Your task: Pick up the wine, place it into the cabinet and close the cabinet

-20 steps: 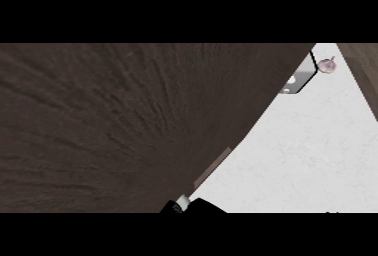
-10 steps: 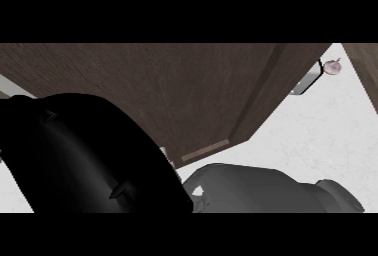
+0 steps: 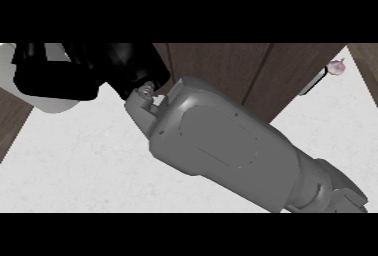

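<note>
The right hand point(image 3: 81, 67), a black mass at upper left, lies against the brown cabinet point(image 3: 221, 65) above the white table point(image 3: 74, 170). Its grasp cannot be told, and the wine cannot be made out.

right forearm point(image 3: 221, 145) diagonal, right hand point(image 3: 85, 67) upper left

A white, faintly veined worktop point(image 3: 66, 170) fills the lower left and shows again at the right. Above it stand dark brown wooden panels point(image 3: 221, 65) with a thin seam between two of them; they may be cabinet doors. More brown wood point(image 3: 9, 120) edges the far left.
</note>
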Action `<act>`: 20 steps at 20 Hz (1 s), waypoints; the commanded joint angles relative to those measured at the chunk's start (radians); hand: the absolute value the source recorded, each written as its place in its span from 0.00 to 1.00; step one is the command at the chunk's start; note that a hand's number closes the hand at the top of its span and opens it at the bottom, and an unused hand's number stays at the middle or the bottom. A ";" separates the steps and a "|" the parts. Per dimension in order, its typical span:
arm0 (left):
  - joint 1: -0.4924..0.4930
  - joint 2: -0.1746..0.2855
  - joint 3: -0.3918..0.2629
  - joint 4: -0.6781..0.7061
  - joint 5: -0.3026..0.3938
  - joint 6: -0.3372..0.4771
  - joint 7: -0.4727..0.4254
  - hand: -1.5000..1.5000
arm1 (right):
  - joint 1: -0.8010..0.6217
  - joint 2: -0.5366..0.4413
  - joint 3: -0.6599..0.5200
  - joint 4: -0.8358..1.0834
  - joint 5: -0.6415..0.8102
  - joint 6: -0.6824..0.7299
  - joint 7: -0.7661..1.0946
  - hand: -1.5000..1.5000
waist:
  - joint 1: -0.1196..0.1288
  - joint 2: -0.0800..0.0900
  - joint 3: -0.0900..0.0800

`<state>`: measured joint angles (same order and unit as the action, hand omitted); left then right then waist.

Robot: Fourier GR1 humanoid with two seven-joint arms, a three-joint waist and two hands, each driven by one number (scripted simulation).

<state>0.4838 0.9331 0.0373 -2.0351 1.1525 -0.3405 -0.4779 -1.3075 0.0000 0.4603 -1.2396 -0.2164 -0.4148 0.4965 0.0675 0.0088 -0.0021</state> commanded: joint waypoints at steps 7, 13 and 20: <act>-0.029 -0.008 0.038 0.021 0.020 0.002 0.036 1.00 | 0.006 -0.062 -0.078 0.341 -0.021 0.110 -0.221 1.00 | -0.024 0.014 0.000; -0.039 -0.011 0.045 0.007 0.032 0.027 0.048 1.00 | 0.065 -0.098 -0.067 0.364 0.000 0.108 -0.296 1.00 | -0.030 0.017 0.001; -0.052 0.005 0.073 0.015 0.045 0.029 0.060 1.00 | 0.105 -0.128 -0.057 0.384 0.032 0.109 -0.360 1.00 | -0.034 0.027 0.000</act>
<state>0.4438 0.9315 0.0984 -2.0317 1.1955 -0.3113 -0.4228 -1.2818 -0.0174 0.4654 -1.0320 -0.1979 -0.2819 0.1336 0.0700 -0.0471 -0.0234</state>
